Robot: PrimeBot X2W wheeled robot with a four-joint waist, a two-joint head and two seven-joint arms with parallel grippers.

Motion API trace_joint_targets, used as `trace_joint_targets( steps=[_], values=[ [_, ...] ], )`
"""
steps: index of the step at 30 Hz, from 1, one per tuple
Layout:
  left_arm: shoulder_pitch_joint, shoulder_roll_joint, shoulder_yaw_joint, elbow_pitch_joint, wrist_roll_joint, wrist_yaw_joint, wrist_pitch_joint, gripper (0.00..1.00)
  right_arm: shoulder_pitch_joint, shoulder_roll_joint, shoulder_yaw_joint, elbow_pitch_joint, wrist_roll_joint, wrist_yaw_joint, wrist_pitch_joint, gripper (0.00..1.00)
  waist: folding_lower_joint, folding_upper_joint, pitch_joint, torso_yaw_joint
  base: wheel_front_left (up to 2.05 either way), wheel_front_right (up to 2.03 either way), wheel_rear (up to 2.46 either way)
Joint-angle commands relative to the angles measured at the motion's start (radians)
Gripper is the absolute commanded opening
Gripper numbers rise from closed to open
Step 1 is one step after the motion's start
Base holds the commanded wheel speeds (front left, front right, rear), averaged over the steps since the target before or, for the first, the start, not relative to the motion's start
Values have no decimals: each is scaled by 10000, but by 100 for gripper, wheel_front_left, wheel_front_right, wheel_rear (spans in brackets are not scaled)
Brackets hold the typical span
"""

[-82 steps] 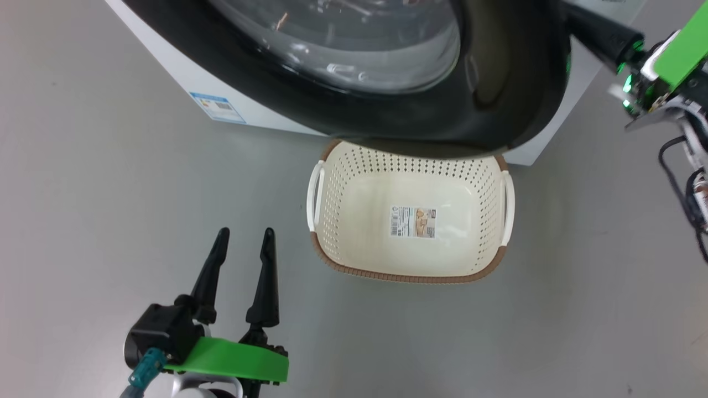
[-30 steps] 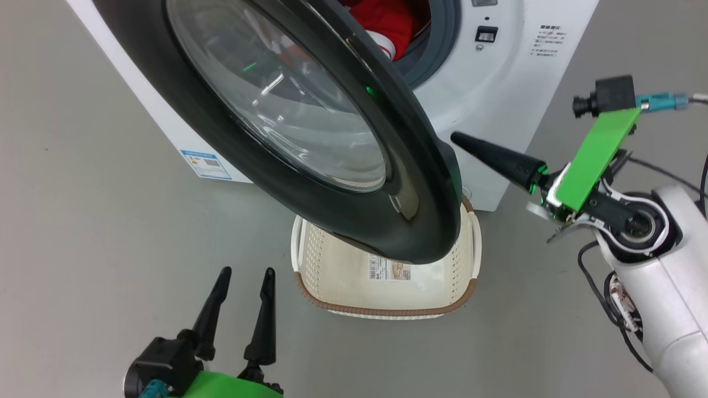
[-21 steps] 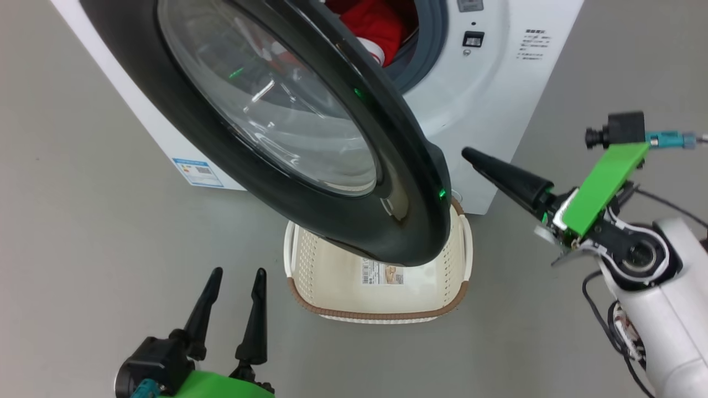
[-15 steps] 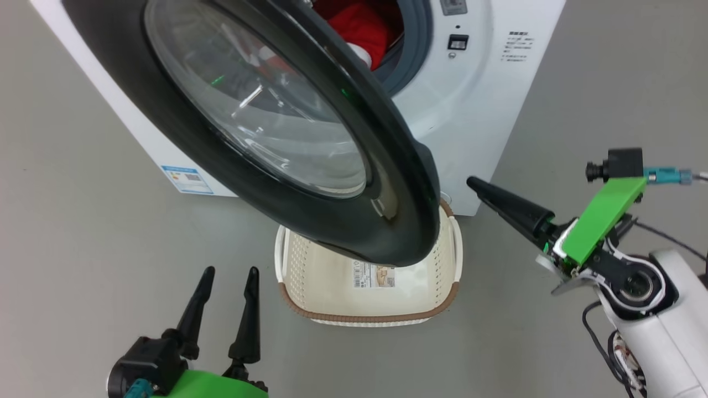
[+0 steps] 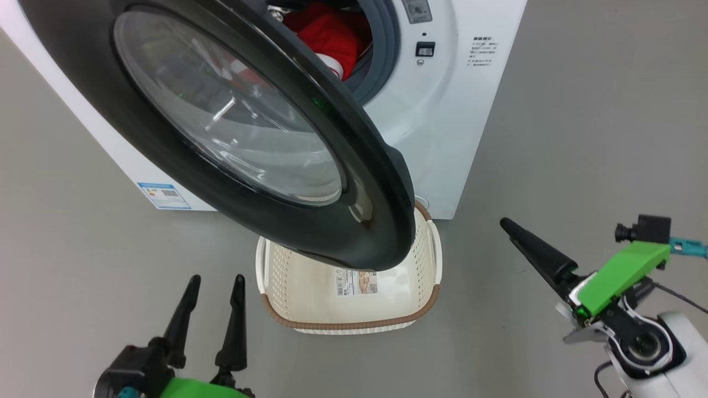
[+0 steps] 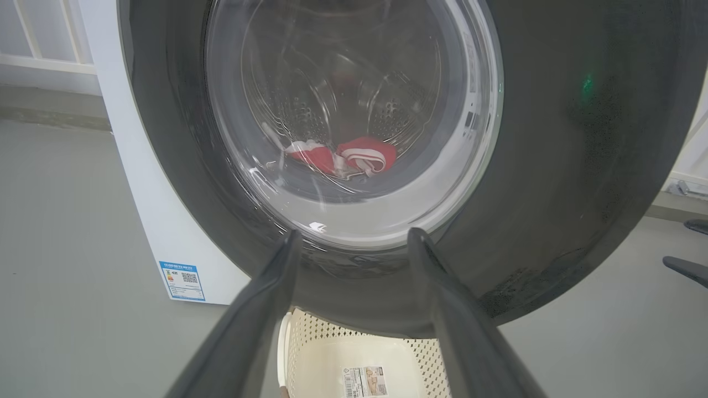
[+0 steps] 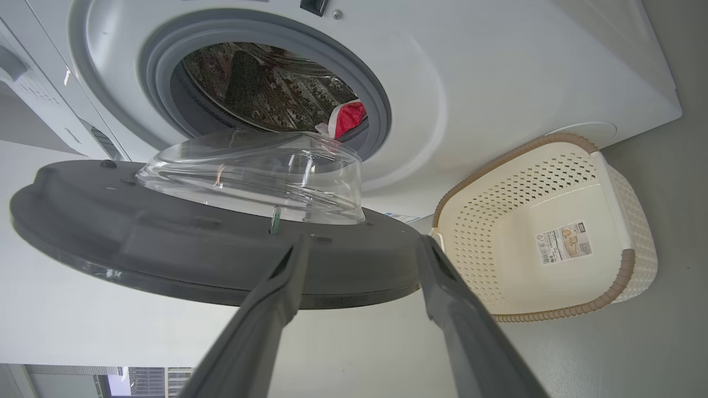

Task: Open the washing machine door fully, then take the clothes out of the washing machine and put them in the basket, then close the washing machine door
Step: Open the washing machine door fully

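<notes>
Standing wide apart and empty, the long dark fingers of the right gripper (image 7: 362,239) are pointing at the partly open round black-rimmed glass washing machine door (image 5: 232,127); the left gripper (image 5: 217,279) is gaping too. Bright red fabric clothes (image 5: 326,36) are lying inside the big white washing machine (image 5: 442,138). The cream-white perforated plastic basket (image 5: 287,276) is sitting under the door.

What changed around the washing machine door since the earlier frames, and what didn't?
The washing machine door swung from nearly shut to partly open. The right gripper, at its edge before, is open now and has drawn back from it. Unchanged: left gripper open and idle, basket empty under the door, clothes inside the drum.
</notes>
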Motion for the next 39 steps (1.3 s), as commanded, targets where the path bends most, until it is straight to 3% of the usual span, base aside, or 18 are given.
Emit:
trace_joint_targets(
  steps=[1, 11, 22, 26, 29, 39],
  values=[
    [103, 89, 380, -201, 148, -63, -122, 100, 232, -182, 78, -357, -184, 77, -312, 100, 0, 0, -46, -43, 0, 0, 0],
    [261, 89, 480, -206, 195, -81, -122, 100, 1259, -996, 1332, -359, -1626, 77, -2576, 100, 0, 0, -170, -157, 0, 0, 0],
    [370, 89, 580, -227, 221, -89, -122, 100, 1327, -2059, 3143, 180, -3135, 77, -5685, 100, 0, 0, -198, -221, 0, 0, 0],
    [373, 89, 611, -229, 225, -87, -122, 100, 1231, -2268, 3532, 298, -3740, 77, -6214, 100, 0, 0, -187, -238, 0, 0, 0],
    [370, 89, 624, -232, 227, -87, -122, 100, 1219, -2253, 3374, 342, -4118, 77, -6260, 100, 0, 0, -178, -249, 0, 0, 0],
    [390, 89, 642, -244, 221, -88, -122, 100, 2091, -1205, 738, -76, -7337, 77, -6271, 100, 0, 0, -212, -252, 0, 0, 0]
  ],
)
